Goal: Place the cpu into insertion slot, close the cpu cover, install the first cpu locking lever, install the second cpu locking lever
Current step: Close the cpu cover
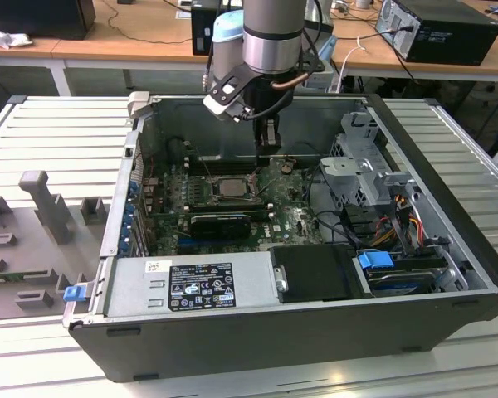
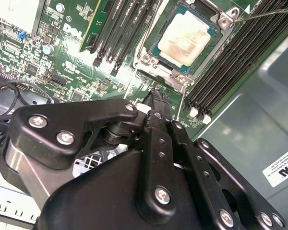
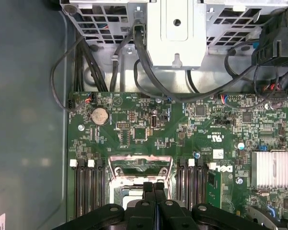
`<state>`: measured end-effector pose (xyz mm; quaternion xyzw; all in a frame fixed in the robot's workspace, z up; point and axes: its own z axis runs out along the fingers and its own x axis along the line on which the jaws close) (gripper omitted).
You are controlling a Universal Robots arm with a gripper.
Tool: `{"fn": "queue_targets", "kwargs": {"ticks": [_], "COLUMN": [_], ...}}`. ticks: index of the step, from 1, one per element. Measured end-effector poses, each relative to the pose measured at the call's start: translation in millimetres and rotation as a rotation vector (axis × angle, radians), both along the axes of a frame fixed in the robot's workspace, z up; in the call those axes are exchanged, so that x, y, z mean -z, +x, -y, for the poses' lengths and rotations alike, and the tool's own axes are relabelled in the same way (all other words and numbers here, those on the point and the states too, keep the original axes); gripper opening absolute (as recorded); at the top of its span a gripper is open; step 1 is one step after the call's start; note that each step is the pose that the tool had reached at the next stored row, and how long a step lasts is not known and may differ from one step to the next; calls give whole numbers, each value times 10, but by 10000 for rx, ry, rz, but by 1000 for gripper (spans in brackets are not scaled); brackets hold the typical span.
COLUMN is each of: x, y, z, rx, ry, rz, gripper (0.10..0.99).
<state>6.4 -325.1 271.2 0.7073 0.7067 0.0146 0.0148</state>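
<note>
Second wrist view shows the cpu [image 2: 188, 38] already lying in the insertion slot [image 2: 145, 58]. The cpu cover [image 2: 220, 29] seems to lie around it, but I cannot tell if it is fully down. One thin locking lever [image 2: 269, 13] looks unlatched. The gripper [image 3: 153, 186] hovers at the slot's edge, its fingers pressed together with nothing seen between them.

In the first wrist view the gripper [image 3: 154, 187] covers half the insertion slot [image 3: 134, 167]. In the exterior view the arm [image 1: 274, 33] is cut off at twelve o'clock.

Open computer case [image 1: 315, 340], grey power supply [image 1: 191, 286], silver heatsink [image 3: 272, 168]
</note>
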Motion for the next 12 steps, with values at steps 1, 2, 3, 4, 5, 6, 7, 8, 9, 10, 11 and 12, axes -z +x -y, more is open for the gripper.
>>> {"fn": "queue_targets", "kwargs": {"ticks": [1, 2, 3, 4, 5, 6, 7, 8, 9, 10, 11, 12], "x": [0, 0, 0, 0, 0, 0, 0, 0, 0, 0, 0, 0], "y": [5, 13, 30, 39, 46, 51, 57, 61, 65, 68, 73, 84], "z": [0, 0, 0, 0, 0, 0, 0, 0, 0, 0, 0, 0], "rx": [0, 0, 0, -1, -1, 0, -1, -1, -1, 0, 0, -1], "ry": [0, 0, 0, 1, 0, 0, 0, 1, 1, 1, 0, 1], "rz": [0, 0, 0, 0, 0, 0, 1, 0, 0, 0, 0, 0], "gripper": [106, 106, 106, 106, 106, 106, 106, 106, 106, 106, 106, 106]}}
